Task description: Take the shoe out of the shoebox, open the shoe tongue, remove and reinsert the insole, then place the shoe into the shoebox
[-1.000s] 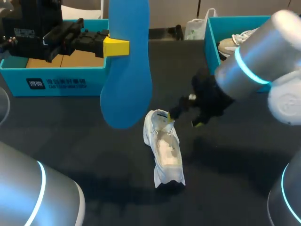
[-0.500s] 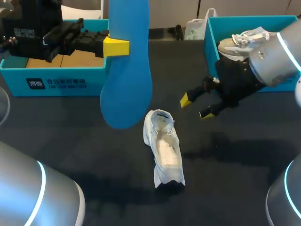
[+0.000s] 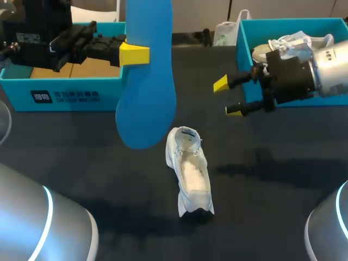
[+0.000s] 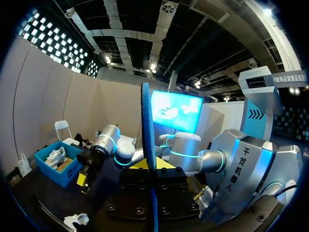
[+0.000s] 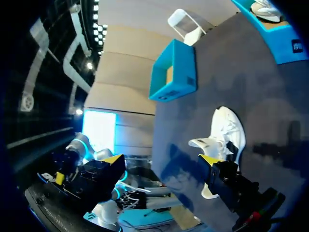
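Holding the insole [image 3: 147, 95] up high in my left gripper [image 3: 137, 54], pinched tight, I leave room below. The shoe [image 3: 191, 173] lies on the table [image 3: 81, 142], mouth up, ready for it. My right gripper [image 3: 227, 98] hangs nearby, fingers apart, holding nothing.

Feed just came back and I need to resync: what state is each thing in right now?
left hand: shut on insole.
insole: out of shoe, held upright.
shoe: on table, ungripped, opening up.
right hand: open, empty.
left shoebox: open.
right shoebox: open, second shoe inside.
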Motion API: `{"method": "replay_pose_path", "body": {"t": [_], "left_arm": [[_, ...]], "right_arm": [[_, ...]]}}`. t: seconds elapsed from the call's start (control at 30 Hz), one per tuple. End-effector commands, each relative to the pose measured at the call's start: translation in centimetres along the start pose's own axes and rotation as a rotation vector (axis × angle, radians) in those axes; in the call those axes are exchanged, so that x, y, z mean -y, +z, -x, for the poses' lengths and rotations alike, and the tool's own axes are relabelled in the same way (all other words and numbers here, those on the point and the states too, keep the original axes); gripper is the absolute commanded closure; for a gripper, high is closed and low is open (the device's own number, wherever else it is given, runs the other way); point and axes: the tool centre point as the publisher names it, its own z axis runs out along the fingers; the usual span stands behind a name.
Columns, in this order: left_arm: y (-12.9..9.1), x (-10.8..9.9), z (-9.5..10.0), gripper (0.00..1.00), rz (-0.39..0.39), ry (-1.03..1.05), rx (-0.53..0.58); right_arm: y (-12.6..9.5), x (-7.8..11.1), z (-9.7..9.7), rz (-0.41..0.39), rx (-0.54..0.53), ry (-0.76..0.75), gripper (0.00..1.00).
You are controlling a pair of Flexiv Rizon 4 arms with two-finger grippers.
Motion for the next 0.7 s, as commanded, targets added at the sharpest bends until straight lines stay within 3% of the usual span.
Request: {"method": "replay_pose_path", "body": {"t": [0.03, 0.37, 0.53, 0.6, 0.7], "left_arm": [[0.2, 0.0, 0.1, 1.0, 0.001, 0.0, -0.001], [0.2, 0.0, 0.1, 1.0, 0.001, 0.0, -0.001], [0.0, -0.9, 1.6, 1.0, -0.012, 0.151, -0.007], [0.0, -1.1, 2.3, 1.0, -0.005, 0.25, 0.022], [0.1, -1.9, 3.3, 1.0, 0.031, 0.697, 0.14]], "right_arm": [[0.3, 0.3, 0.5, 0.01, -0.097, -0.003, 0.0], [0.4, 0.1, -0.2, 0.005, -0.135, -0.003, 0.0], [0.3, -0.2, -1.3, -0.005, -0.186, 0.028, 0.0], [0.2, -0.3, -1.7, -0.006, -0.223, 0.032, 0.0], [0.2, -0.3, -2.2, -0.02, -0.284, 0.066, 0.0]]}}
